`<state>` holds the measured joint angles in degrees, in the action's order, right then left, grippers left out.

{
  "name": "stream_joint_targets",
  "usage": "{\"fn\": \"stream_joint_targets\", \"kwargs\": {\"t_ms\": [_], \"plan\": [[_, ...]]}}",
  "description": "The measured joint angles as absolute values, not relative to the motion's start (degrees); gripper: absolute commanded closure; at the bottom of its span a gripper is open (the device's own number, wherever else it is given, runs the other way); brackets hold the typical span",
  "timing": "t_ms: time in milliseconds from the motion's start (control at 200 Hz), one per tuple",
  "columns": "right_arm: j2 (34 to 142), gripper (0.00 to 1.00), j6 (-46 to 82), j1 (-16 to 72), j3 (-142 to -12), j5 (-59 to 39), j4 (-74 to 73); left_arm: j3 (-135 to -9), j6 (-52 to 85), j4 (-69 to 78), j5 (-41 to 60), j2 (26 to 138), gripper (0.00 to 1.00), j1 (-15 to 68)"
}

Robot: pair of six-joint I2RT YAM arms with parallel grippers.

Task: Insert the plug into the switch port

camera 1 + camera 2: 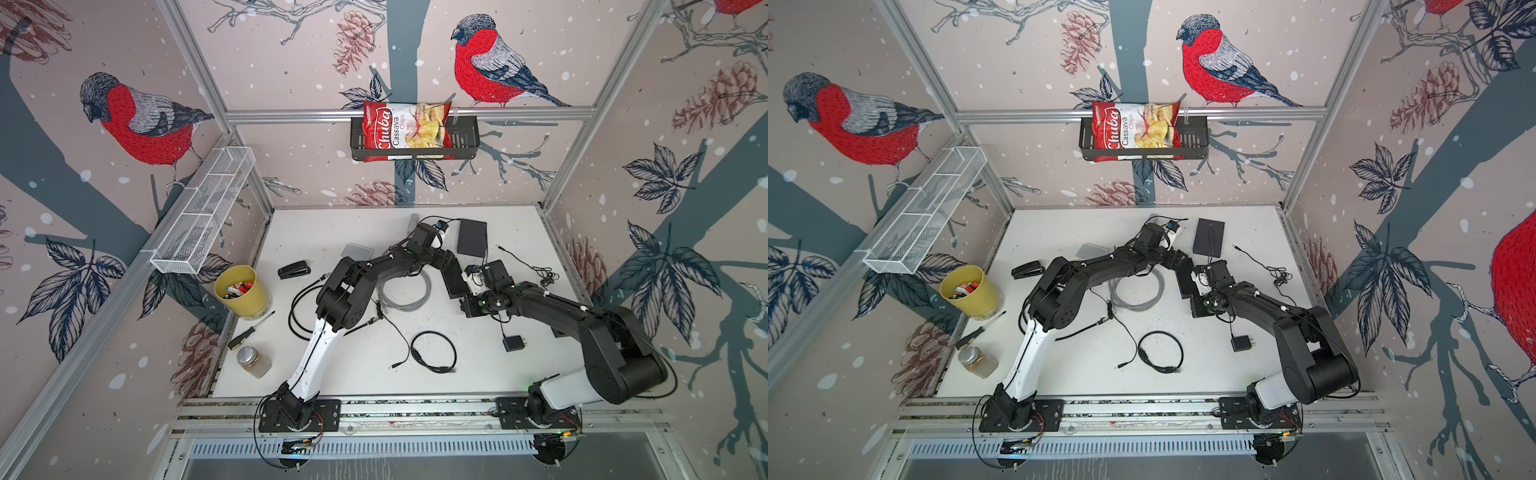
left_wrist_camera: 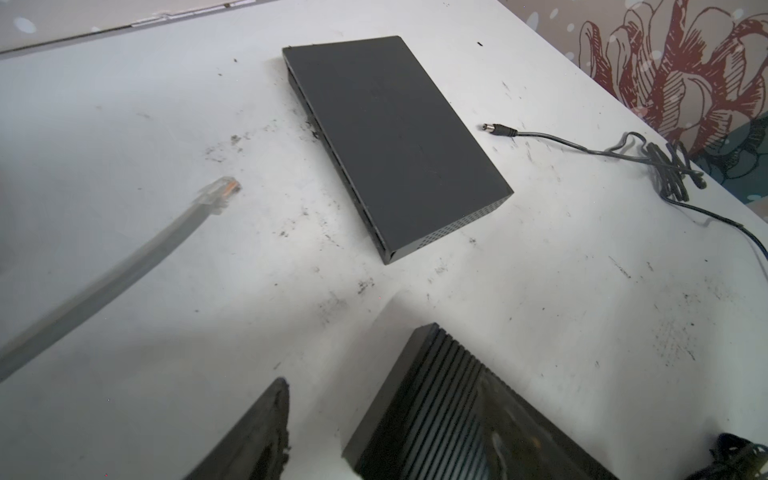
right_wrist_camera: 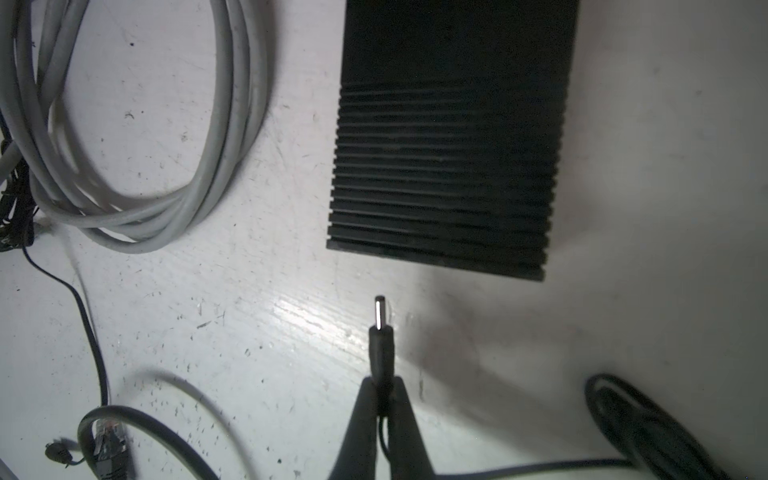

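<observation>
Right claw (image 3: 383,405) clamped on barrel plug (image 3: 380,332). Plug tip points at ribbed black box (image 3: 444,166), near its edge, not touching. Left claw (image 1: 443,231) has its jaws apart, above bench (image 1: 316,232), near flat black switch (image 1: 472,237). Grey cable coil (image 3: 124,124) lies beside the box.

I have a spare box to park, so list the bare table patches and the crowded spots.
Bare: the back left corner behind the stapler; the front strip between the black cable loop and the wall adapter. Crowded: the middle, around the grey cable coil and ribbed box.
</observation>
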<state>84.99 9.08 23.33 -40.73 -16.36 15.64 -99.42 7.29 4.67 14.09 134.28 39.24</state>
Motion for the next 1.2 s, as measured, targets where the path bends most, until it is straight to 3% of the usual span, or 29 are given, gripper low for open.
{"fn": "stream_joint_targets", "kwargs": {"t_ms": [1201], "plan": [[91.4, 0.95, 7.2, 22.1, -43.8, -15.6, 13.2, -101.3, 2.8, 0.3, 16.9, 137.0, 0.32, 39.5]]}}
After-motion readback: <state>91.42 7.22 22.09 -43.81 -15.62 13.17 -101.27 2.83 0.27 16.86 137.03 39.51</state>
